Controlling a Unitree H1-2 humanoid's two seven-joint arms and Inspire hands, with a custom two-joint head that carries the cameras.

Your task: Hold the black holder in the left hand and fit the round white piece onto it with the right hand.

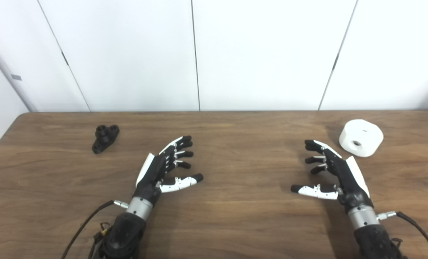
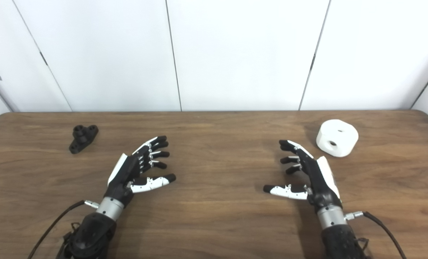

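1. Nearest me, both forearms come in low over the near edge of the table (image 1: 235,223), cables trailing from the wrists, so each hand sits ready on its own side
2. On the left, the left hand (image 1: 163,169) is wide, fingers spread and thumb out to the side, holding nothing; it hangs just above the wood with its palm turned inward
3. On the right, the right hand (image 1: 334,172) mirrors it: fingers apart, thumb stretched toward the middle, nothing in its grasp
4. Beyond the left hand, up and further left, the black holder (image 1: 105,138) lies flat on the table, apart from the fingers; its raised boss points up, which I judge is where the other part seats
5. Over by the far right, the round white piece (image 1: 361,137) rests on the table near the right fingertips but not touching them; a hole shows in its side face and another on top
6. Each part lies on the side of the hand meant to take it, so neither arm should need to cross
7. Neither part is picked up yet; I reckon the left hand's reach for the holder comes first
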